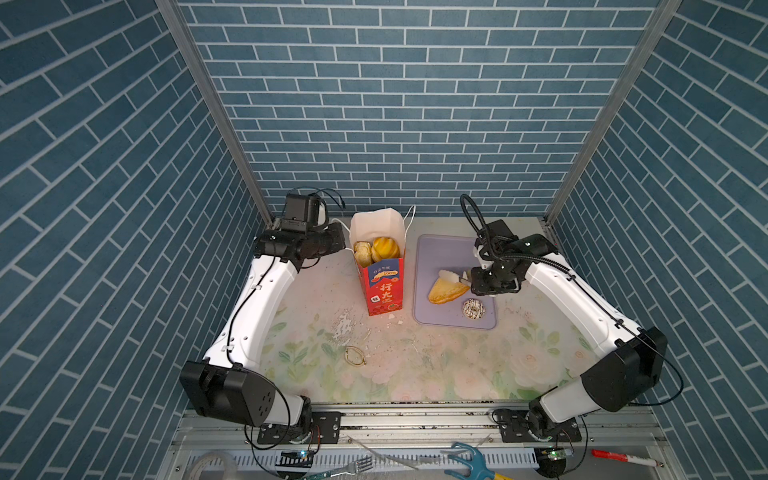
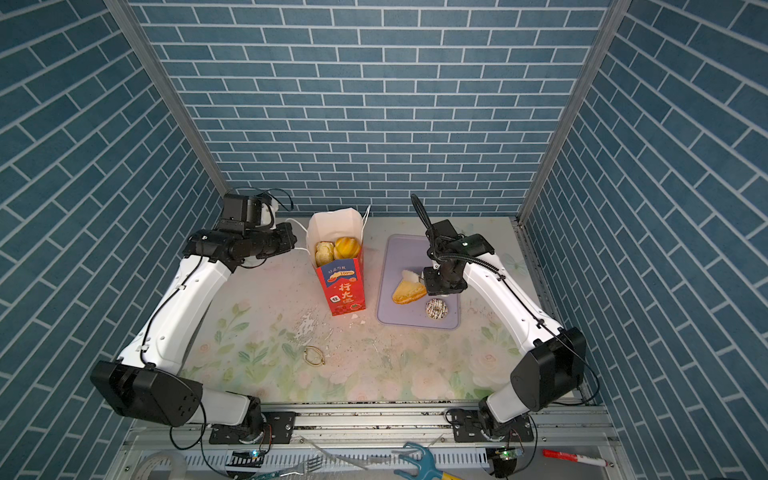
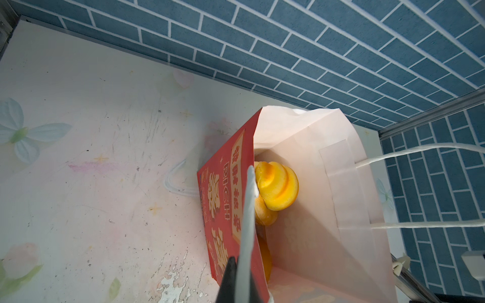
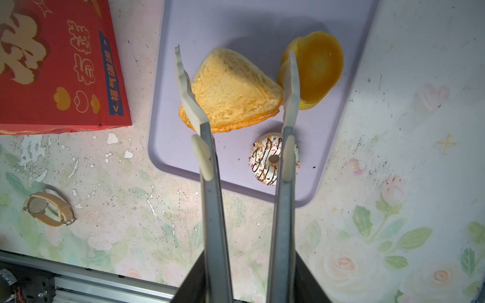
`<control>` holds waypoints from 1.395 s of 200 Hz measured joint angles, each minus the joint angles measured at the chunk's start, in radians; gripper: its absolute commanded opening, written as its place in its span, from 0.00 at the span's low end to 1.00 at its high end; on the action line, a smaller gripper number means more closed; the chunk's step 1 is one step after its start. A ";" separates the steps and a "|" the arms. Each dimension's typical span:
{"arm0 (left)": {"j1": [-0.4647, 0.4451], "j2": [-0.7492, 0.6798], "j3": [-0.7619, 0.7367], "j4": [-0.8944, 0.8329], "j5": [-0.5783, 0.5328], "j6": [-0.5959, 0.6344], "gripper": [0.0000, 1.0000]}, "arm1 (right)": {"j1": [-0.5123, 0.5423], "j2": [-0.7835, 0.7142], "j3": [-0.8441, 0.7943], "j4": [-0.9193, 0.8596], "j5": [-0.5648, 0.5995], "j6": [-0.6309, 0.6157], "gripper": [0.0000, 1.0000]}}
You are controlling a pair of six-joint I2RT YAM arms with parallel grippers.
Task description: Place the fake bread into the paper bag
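1. The left pincer [image 3: 249, 183] is pressed tight. It pinches the left wall of the paper bag [image 1: 384, 286] at the top edge.
2. A watch [image 1: 354, 356] lies on the desk [image 1: 415, 374], nearer the front than the bag & apart from it. White flakes [image 1: 344, 324] lie btw the two.
3. The bag stands up tall nr the back wall, mouth open, red outside & white inside. Its cord handles [image 3: 420, 149] hang out, 1 on each side.
4. 2 breads are in the bag already, side by side: a pale bun [image 1: 363, 252] & a yellow bun [image 1: 385, 248].
5. Just right of the bag lies a flat purple tray [image 1: 436, 253], not touching it.
6. The wedge bread [image 1: 446, 293] sits on the tray w/ the right pincer [image 4: 235, 55] over it. The 2 fingers are partly spread & hover above the wedge, not gripping it.
7. The right wrist view shows a round orange bun [image 4: 317, 68] on the tray, beside the wedge & partly hidden by 1 finger.
8. The doughnut [image 1: 473, 309], white w/ dark stripes & sprinkles, lies on the tray nr its front right corner. It is close to the wedge but not touching.
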 measured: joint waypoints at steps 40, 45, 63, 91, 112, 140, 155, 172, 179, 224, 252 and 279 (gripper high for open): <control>0.000 0.000 -0.001 0.004 0.003 0.000 0.00 | 0.000 -0.063 -0.047 -0.013 0.017 0.038 0.44; 0.000 0.000 -0.001 0.005 0.003 0.000 0.00 | 0.000 -0.065 -0.047 -0.015 0.019 0.042 0.44; 0.000 0.000 -0.001 0.007 0.003 0.000 0.00 | 0.000 -0.070 -0.047 -0.024 0.023 0.058 0.43; 0.000 0.000 -0.001 0.007 0.003 0.001 0.00 | 0.002 -0.084 -0.048 -0.040 0.016 0.087 0.43; 0.000 0.000 -0.001 0.007 0.003 0.002 0.00 | 0.013 -0.097 -0.058 -0.045 0.006 0.110 0.42; 0.000 0.000 -0.001 0.007 0.003 0.005 0.00 | 0.034 -0.095 -0.064 -0.048 -0.010 0.129 0.41; 0.000 0.000 -0.001 0.007 0.003 0.006 0.00 | 0.039 -0.094 -0.073 -0.045 -0.020 0.143 0.41; 0.000 0.000 -0.001 0.007 0.003 0.008 0.00 | 0.039 -0.093 -0.090 -0.035 -0.032 0.152 0.41; 0.000 0.000 -0.001 0.007 0.003 0.008 0.00 | 0.039 -0.090 -0.094 -0.031 -0.039 0.154 0.41; 0.000 0.000 -0.002 0.007 0.003 0.010 0.00 | 0.040 -0.031 -0.102 0.020 -0.079 0.165 0.41; 0.000 0.000 -0.002 0.007 0.002 0.011 0.00 | 0.040 0.003 -0.104 0.044 -0.098 0.171 0.42; 0.000 0.000 -0.002 0.007 0.002 0.012 0.00 | 0.040 0.024 -0.104 0.068 -0.107 0.171 0.43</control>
